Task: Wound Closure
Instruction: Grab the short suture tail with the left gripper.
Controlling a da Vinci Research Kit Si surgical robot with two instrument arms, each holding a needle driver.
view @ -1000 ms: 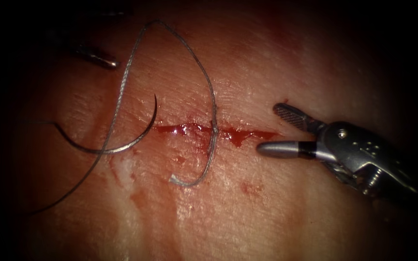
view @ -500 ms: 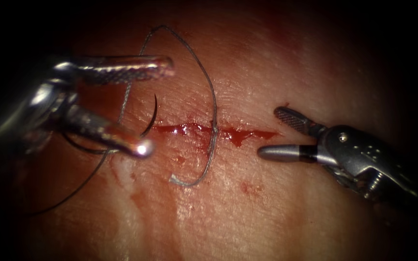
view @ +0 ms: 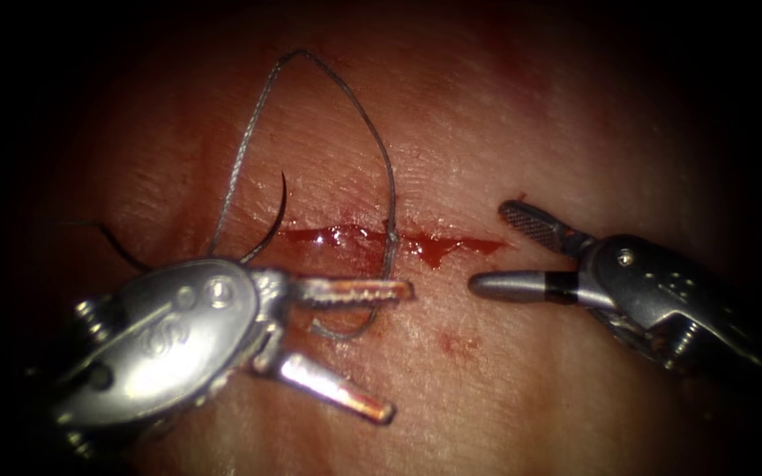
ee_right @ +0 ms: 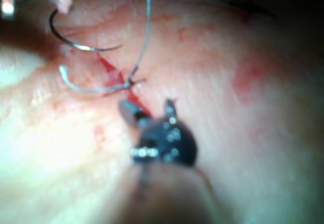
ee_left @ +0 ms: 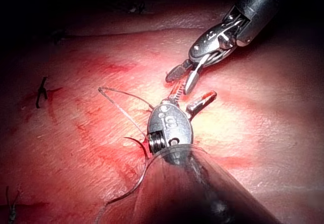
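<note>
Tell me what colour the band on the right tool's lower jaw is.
Black: the band on the right tool, clearest in the endoscope view.

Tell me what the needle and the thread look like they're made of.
The needle looks like thin polished metal: dark, smooth, holding a stiff curve. The thread looks like grey braided fibre, with a faint twisted texture and a loose loop.

needle (view: 268, 222) mid-curve hidden behind left tool (view: 359, 348), thread (view: 310, 84) tail partly covered
</note>
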